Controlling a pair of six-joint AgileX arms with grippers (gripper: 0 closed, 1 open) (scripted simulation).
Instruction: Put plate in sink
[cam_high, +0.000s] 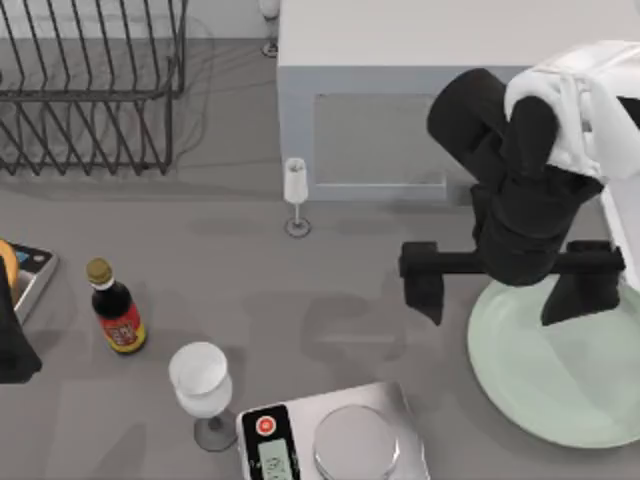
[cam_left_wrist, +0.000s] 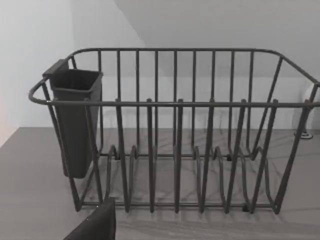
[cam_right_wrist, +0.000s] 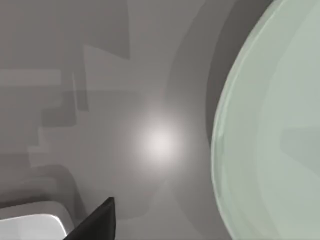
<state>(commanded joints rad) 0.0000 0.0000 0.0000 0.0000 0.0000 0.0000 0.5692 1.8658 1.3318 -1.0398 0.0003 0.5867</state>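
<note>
Pale mint-green and smooth, the plate (cam_high: 560, 380) lies flat on the grey bench (cam_high: 330, 300) at its near right corner, wide and round with a shallow raised rim. The top view shows it whole but for the part cut by the picture's edge; the right wrist view shows its curved rim (cam_right_wrist: 225, 150) close up above the bare bench, with a bright glint on the bench beside it. The right gripper (cam_high: 510, 290) hangs over the plate's left rim with its two black fingers spread wide apart, released and holding nothing; one finger is over the bench, the other over the plate.

At the near edge stands a silver kitchen scale (cam_high: 335, 435) with a round pan, a red button and a small display whose digits cannot be read. Just left of it is a wine glass (cam_high: 203, 385), and farther left a dark sauce bottle (cam_high: 117, 310) with a gold cap and a red and yellow label, its writing too small to read. A second, slimmer glass (cam_high: 296, 195) stands mid-bench before the grey-white microwave (cam_high: 400, 90).

The left arm (cam_high: 15, 340) sits at the left edge. Its wrist view faces the dark wire dish rack (cam_left_wrist: 175, 135) at the far left corner, a cutlery cup (cam_left_wrist: 75, 120) hung on one end.
</note>
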